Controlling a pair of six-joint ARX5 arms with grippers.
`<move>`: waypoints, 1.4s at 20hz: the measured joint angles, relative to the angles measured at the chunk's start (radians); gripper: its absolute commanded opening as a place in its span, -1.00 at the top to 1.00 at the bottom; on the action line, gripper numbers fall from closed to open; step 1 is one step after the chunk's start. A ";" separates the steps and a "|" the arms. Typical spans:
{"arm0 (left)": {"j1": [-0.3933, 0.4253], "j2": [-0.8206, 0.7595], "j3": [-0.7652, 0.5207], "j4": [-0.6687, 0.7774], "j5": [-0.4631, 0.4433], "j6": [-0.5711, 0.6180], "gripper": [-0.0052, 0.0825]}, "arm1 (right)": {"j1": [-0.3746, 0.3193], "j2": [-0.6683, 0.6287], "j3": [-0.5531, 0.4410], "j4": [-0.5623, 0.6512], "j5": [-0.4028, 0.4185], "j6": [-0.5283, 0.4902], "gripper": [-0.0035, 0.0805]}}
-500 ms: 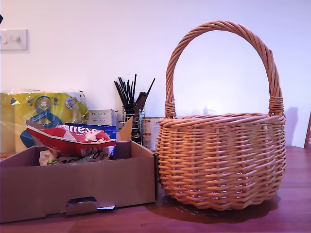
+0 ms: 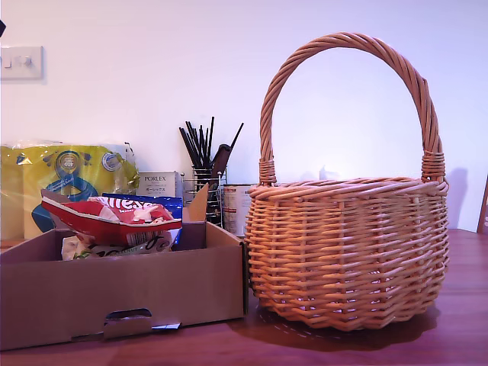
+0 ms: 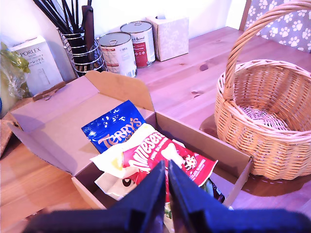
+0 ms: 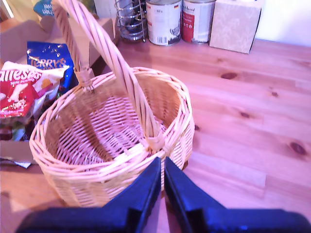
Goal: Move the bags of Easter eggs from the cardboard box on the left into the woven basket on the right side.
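The exterior view sits low, at tabletop height, facing a pale wall, close to the shallow brown cardboard box [image 2: 122, 286] and the large round tan wicker basket [image 2: 351, 252]. The first wrist view looks steeply down from above the box [image 3: 53, 121], with the basket [image 3: 272, 126] off to one side. The second wrist view looks down into the basket [image 4: 112, 131], with the box's blue sweet packet [image 4: 48, 58] beyond. All three views share box and basket.

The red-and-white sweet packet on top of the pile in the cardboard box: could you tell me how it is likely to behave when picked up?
The red-and-white packet looks crinkled and creased, so it will probably flop and crumple. It is a small bag, so likely light.
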 measured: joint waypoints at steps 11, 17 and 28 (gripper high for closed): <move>0.001 0.338 0.117 -0.053 0.043 0.326 -0.40 | 0.000 0.101 0.001 0.070 -0.154 0.000 0.95; -0.008 0.553 0.115 -0.035 -0.034 0.666 -0.57 | 0.000 0.121 0.001 0.070 -0.155 0.000 0.95; -0.007 0.714 0.115 0.085 0.000 0.977 -0.57 | 0.000 0.121 0.001 0.080 -0.155 0.000 0.95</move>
